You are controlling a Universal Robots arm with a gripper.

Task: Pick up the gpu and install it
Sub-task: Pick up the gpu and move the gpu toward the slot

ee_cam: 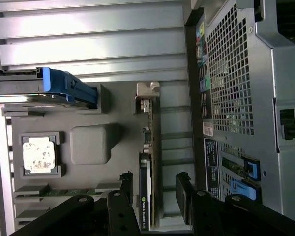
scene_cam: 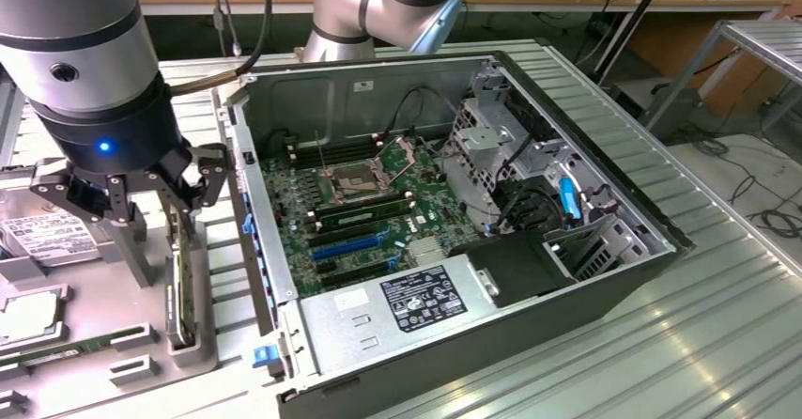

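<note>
The thin, flat green-and-black gpu card (scene_cam: 182, 283) stands on edge in a slot of the grey parts tray (scene_cam: 107, 311), at the exterior view's left of the open black computer case (scene_cam: 614, 297). The hand (scene_cam: 135, 203) hovers over it, its 2 fingers spread wide astride the card, gripping nothing. The card looks light, stiff and fragile, and its bare top edge seems the safest hold. The slot walls crowd it, and a square processor chip (ee_cam: 38, 153) lies near.
</note>
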